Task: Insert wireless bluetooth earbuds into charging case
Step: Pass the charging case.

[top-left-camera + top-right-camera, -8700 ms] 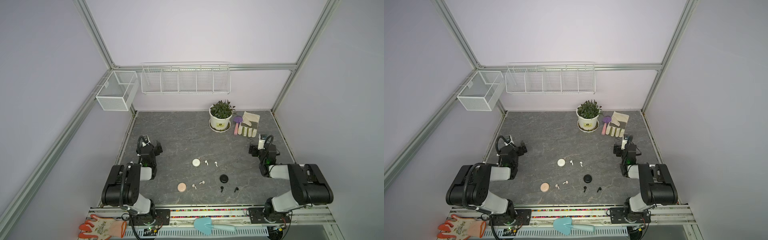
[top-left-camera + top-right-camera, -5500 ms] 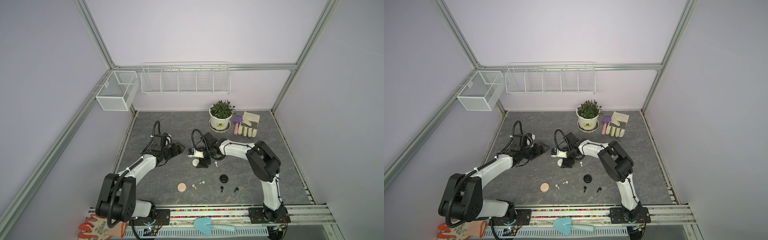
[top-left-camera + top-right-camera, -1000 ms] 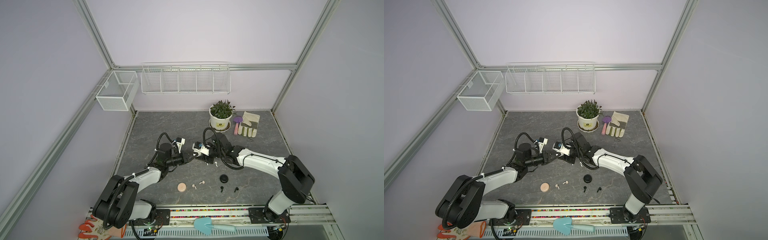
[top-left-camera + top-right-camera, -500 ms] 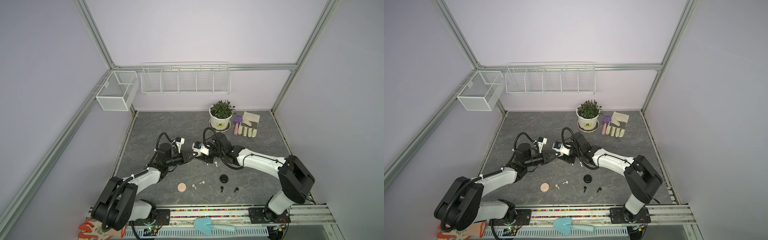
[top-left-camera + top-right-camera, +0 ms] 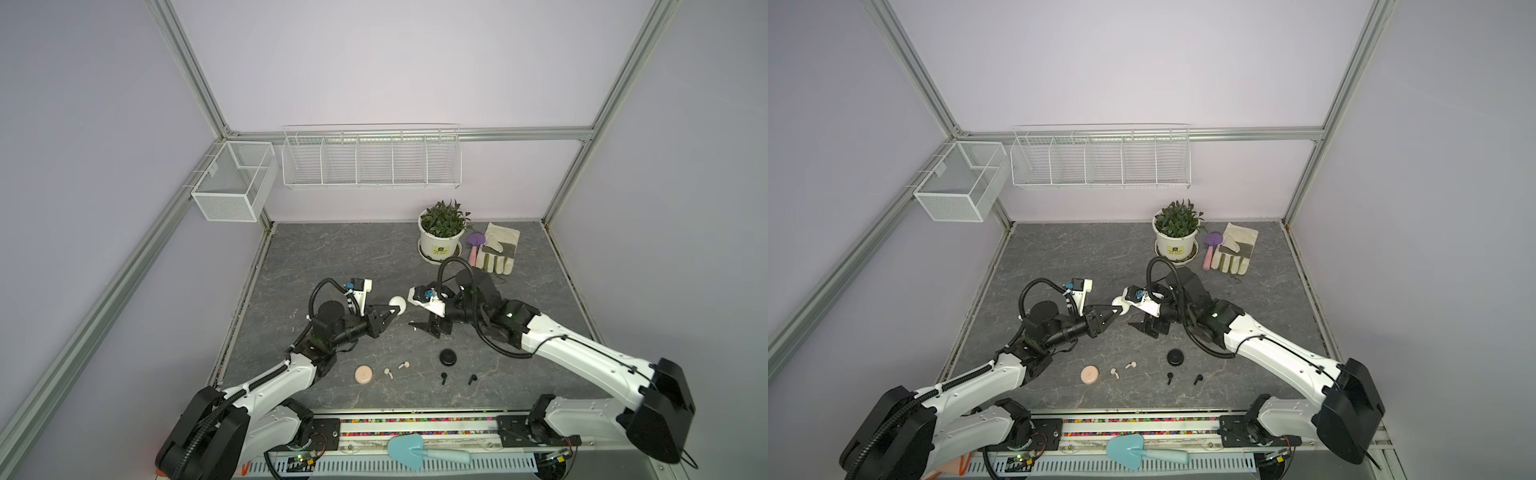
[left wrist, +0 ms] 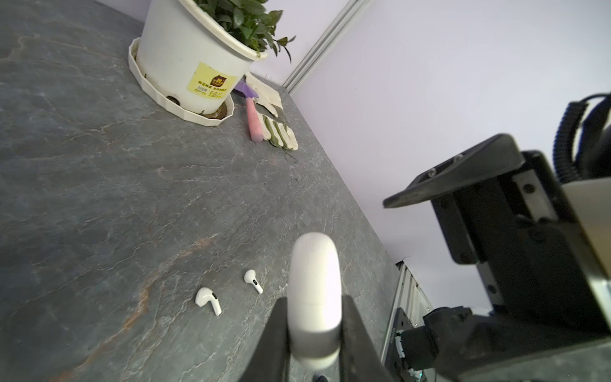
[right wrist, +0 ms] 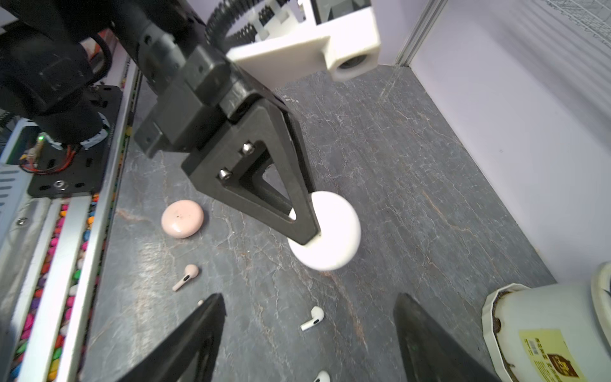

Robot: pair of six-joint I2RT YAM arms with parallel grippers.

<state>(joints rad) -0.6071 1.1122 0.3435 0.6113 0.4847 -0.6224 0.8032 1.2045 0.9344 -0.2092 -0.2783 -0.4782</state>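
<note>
White charging case (image 5: 397, 301), aloft above the tabletop (image 5: 332, 257), is now pinched by the left end effector (image 5: 391, 311) alone, the right end effector (image 5: 420, 326) at its 4 o'clock having just spread, so opening it for the white earbuds (image 6: 207, 299) lying below likely comes next.

Closed white charging case (image 6: 314, 264) sits clamped on edge in the left gripper (image 6: 314, 317), off the table. Pink charging case (image 5: 363, 374) lies flat. Just right of it are two pink earbuds (image 5: 388, 372) (image 5: 404, 365). Farther right are the black charging case (image 5: 448, 357) and black earbuds (image 5: 444, 377) (image 5: 472, 378). White earbuds (image 6: 208, 299) (image 6: 254, 280) lie behind.

Six earbuds (image 6: 207, 299), three round cases (image 5: 363, 374)
</note>
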